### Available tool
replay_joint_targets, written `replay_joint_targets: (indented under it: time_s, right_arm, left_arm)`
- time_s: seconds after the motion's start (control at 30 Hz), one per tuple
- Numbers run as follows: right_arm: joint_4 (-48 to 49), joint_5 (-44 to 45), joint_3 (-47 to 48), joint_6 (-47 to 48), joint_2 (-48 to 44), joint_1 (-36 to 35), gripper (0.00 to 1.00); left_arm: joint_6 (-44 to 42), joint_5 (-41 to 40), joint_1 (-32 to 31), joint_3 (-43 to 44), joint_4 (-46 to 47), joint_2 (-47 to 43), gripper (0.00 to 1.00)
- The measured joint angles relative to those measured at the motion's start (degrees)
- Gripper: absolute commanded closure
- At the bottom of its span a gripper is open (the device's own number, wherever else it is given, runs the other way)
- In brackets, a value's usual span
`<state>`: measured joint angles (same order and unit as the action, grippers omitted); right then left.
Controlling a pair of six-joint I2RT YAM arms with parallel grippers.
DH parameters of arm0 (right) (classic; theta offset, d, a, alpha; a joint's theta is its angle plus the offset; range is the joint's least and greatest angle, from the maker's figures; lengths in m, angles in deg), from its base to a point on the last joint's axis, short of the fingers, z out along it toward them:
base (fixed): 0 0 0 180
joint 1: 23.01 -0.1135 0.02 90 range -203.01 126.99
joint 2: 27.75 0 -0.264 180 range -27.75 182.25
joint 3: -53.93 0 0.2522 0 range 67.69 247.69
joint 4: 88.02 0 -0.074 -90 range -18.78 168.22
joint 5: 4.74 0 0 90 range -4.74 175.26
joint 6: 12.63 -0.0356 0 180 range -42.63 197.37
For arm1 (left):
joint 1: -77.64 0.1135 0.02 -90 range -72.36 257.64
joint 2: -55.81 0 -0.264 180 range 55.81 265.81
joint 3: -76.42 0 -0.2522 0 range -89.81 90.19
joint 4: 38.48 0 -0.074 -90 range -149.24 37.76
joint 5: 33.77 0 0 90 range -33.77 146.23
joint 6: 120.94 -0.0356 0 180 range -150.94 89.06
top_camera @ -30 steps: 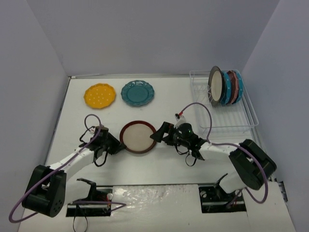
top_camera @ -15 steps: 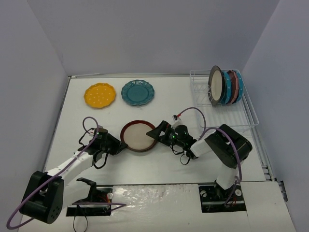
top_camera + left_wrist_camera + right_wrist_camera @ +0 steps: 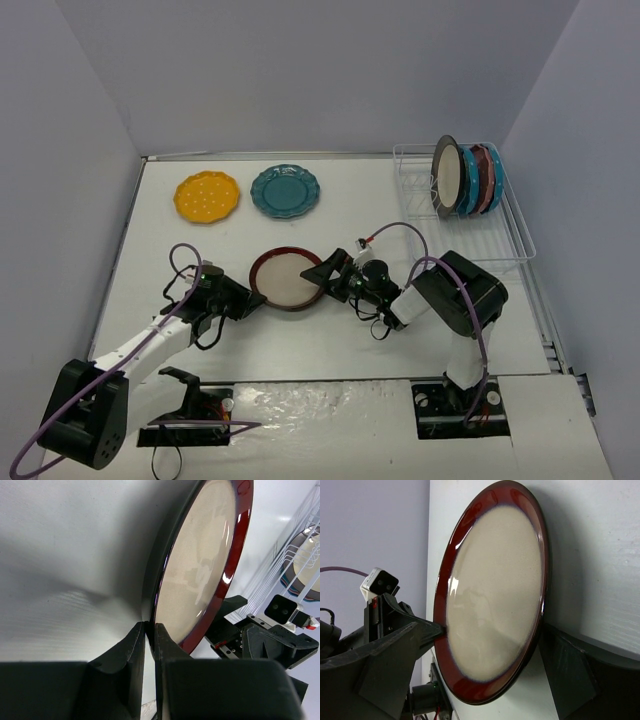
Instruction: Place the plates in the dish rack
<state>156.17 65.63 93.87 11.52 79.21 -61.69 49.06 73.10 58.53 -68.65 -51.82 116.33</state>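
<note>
A cream-centred plate with a maroon rim is tilted up off the table in the middle. My left gripper is shut on its left rim; the left wrist view shows the rim pinched between the fingers. My right gripper is open, its jaws standing either side of the plate's right edge without clamping it. A yellow dotted plate and a teal plate lie flat at the back left. The dish rack at the back right holds several plates on edge.
The rack's near half has vacant slots. Purple cables loop over both arms. Grey walls close in the table on the left, back and right. The rack's wires show at the far right of the left wrist view.
The right arm has folded in and its gripper has slid left, so its open jaws now straddle the plate's right rim. The left gripper has kept its hold on the plate.
</note>
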Motion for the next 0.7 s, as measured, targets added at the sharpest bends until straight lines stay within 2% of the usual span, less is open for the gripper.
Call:
replay_joint_targets:
  time_s: [0.27,0.4,0.53,0.7]
  right_arm:
    - [3.95,-0.80,1.21,-2.90,3.47,0.14,0.21]
    - [3.53,-0.88,1.37,-3.18,4.34,0.11,0.44]
    - [1.11,-1.00,1.19,-2.55,4.59,0.03,0.74]
    - [-0.18,-1.52,1.01,-3.29,4.20,-0.02,0.95]
  left_arm:
    - [1.72,-0.96,-1.78,-0.11,1.98,0.85,1.00]
    - [1.92,-1.30,-2.71,-0.15,2.83,1.10,1.00]
    - [2.19,-1.26,-3.22,-0.74,3.44,1.26,1.00]
    - [2.39,-1.01,-3.65,-3.21,3.51,1.49,1.00]
